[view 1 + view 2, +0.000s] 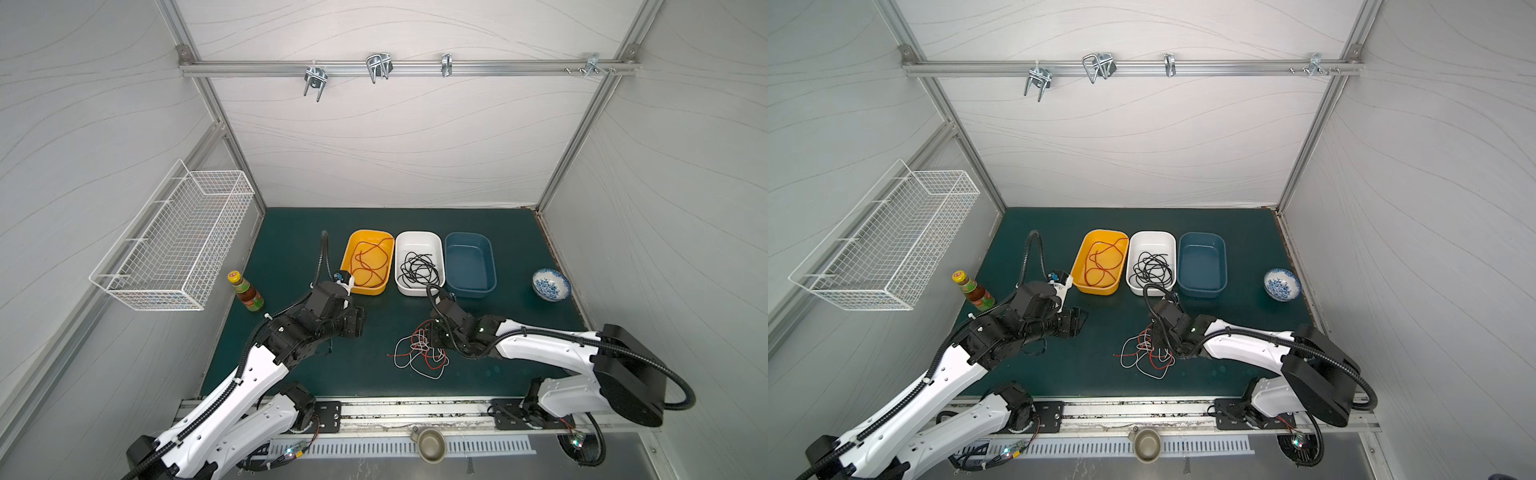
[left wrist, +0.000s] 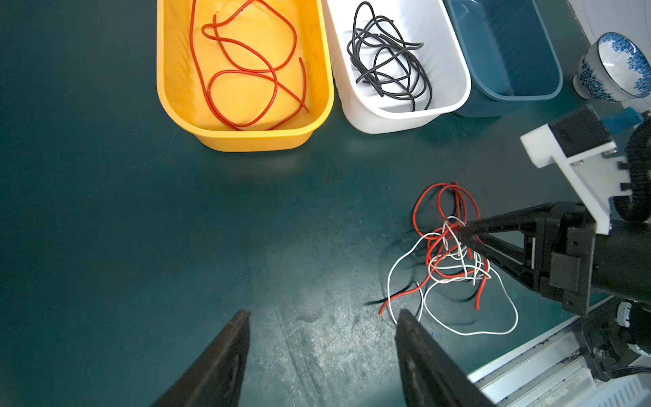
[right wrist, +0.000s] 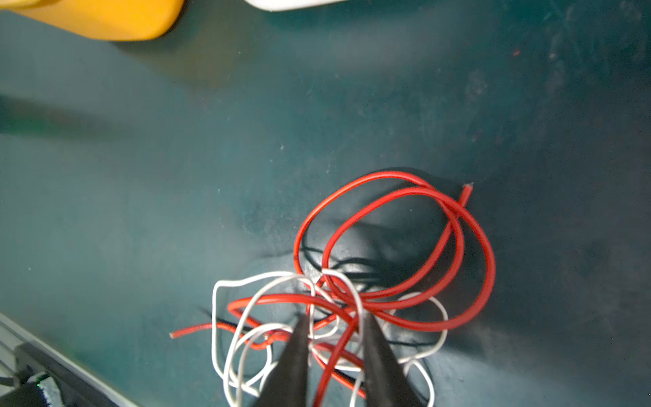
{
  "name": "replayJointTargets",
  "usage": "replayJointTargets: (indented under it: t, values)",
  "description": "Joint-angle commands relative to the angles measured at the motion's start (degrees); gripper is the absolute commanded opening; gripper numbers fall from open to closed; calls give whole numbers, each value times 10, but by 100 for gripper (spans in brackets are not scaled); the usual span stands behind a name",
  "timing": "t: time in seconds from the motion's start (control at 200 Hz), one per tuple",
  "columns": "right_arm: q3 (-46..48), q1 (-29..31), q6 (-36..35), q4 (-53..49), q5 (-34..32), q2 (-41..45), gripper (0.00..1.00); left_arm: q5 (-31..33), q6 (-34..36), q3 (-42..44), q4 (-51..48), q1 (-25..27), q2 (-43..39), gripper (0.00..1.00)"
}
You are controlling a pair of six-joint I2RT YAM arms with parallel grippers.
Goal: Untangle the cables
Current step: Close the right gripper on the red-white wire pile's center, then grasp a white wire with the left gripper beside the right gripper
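A tangle of thin red and white cables (image 1: 419, 353) (image 1: 1144, 353) lies on the green mat in front of the bins. My right gripper (image 3: 333, 319) is down in that tangle (image 3: 387, 246). Its fingertips (image 3: 299, 327) stand a narrow gap apart, with red and white strands running between them and not visibly pinched. In the left wrist view the right gripper (image 2: 461, 230) touches the middle of the heap (image 2: 454, 257). My left gripper (image 2: 322, 313) (image 1: 359, 322) hovers open and empty over bare mat, left of the tangle.
At the back stand a yellow bin (image 1: 348, 257) holding a red cable (image 1: 370, 262), a white bin (image 1: 438, 245) holding black cable (image 1: 417, 268), and a blue bin (image 1: 469, 266). There is a patterned bowl (image 1: 550, 284) at the right, a sauce bottle (image 1: 246, 291) at the left and a wire basket (image 1: 174, 253) on the left wall.
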State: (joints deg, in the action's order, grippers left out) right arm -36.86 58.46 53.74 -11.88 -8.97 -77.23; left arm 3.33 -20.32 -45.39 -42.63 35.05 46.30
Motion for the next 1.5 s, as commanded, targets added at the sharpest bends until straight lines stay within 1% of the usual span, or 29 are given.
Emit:
replayJointTargets:
  t: [0.0, 0.09, 0.165, 0.2, 0.26, 0.335, 0.41, 0.49, 0.555, 0.665, 0.785, 0.865, 1.095, 1.266, 1.406, 1.451, 1.496]
  values:
    - [10, 0, 15, 5, -10, 13, 18, -6, 2, -7, 4, 4, 4, 67]
    - [11, -1, 10, 0, -16, 31, 8, -7, 0, -9, 1, 4, 7, 67]
    - [-1, -1, -4, -29, -33, 50, 0, -12, -8, -13, -1, 4, 7, 66]
    - [-7, -2, -12, -38, -36, 60, 0, -19, -16, -17, -2, 4, 7, 66]
    - [-17, -1, -31, -50, -41, 81, 0, -51, -29, -21, 5, 5, 8, 66]
    - [-28, -1, -54, -65, -48, 110, 0, -86, -64, -25, 11, 4, 13, 65]
    - [-38, -1, -72, -77, -57, 138, 0, -144, -100, -24, 27, 5, 18, 64]
    - [-43, -1, -93, -80, -58, 167, 0, -193, -142, -10, 60, 12, 16, 63]
    - [-44, -1, -113, -75, -52, 186, 0, -214, -171, 2, 97, 29, 11, 63]
    - [-47, -2, -144, -62, -32, 213, 0, -218, -200, 17, 145, 73, 11, 63]
    - [-51, -2, -174, -49, -7, 241, 0, -216, -205, 27, 177, 115, 28, 63]
    - [-51, -2, -193, -37, 17, 258, 0, -225, -204, 41, 199, 129, 40, 63]
    - [-47, -7, -210, -24, 75, 274, 0, -273, -229, 106, 317, 142, 47, 62]
    - [-46, -7, -210, -17, 95, 271, 0, -282, -225, 114, 342, 147, 68, 59]
    - [-44, -7, -209, -17, 96, 267, 0, -292, -226, 116, 365, 155, 75, 58]
    - [-43, -7, -208, -15, 97, 266, 0, -287, -225, 117, 365, 158, 76, 56]
    - [-43, -8, -206, -14, 102, 265, 0, -279, -222, 115, 359, 159, 81, 50]
